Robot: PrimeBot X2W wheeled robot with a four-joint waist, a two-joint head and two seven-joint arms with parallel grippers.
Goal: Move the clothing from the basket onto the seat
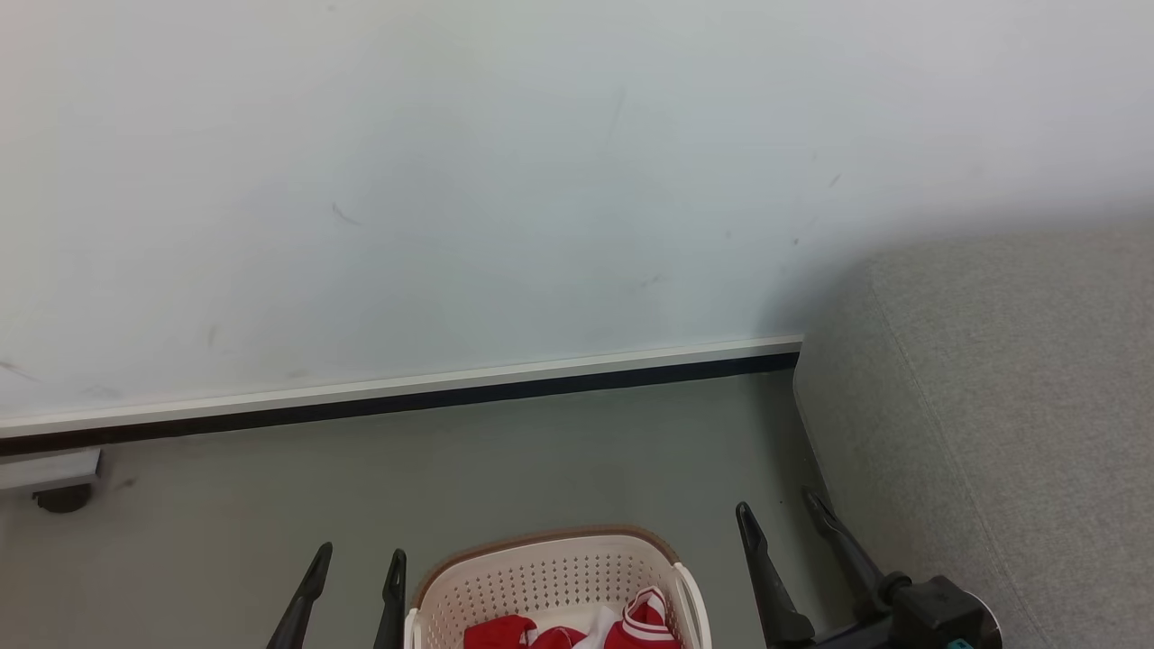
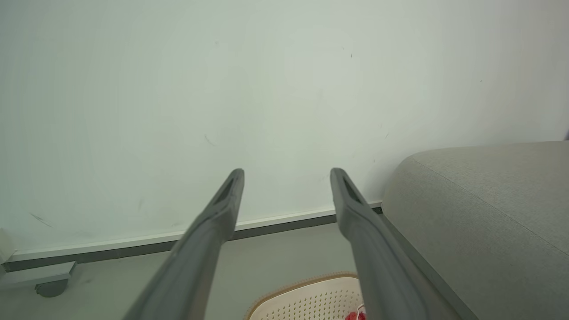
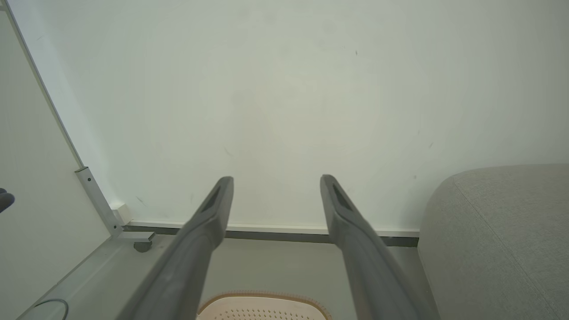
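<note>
The cream-white basket (image 1: 550, 577) with its brown rim stands on the floor at the bottom middle of the head view, and red clothing (image 1: 631, 626) with white stripe trim lies inside it. My left gripper (image 1: 361, 557) is open just left of the basket, above the floor. My right gripper (image 1: 780, 507) is open between the basket and the light-grey seat (image 1: 1001, 424), which rises at the right. The left wrist view shows the basket rim (image 2: 306, 284), a bit of red clothing (image 2: 355, 315) and the seat (image 2: 484, 213). In the right wrist view lie the basket rim (image 3: 262, 297) and the seat (image 3: 502, 240).
A pale wall (image 1: 541, 180) with a white and dark baseboard (image 1: 406, 397) closes off the far side. A caster wheel (image 1: 61, 498) under a white frame sits at the left, with a metal post (image 3: 95, 200) beside it. Grey floor (image 1: 541, 460) lies between wall and basket.
</note>
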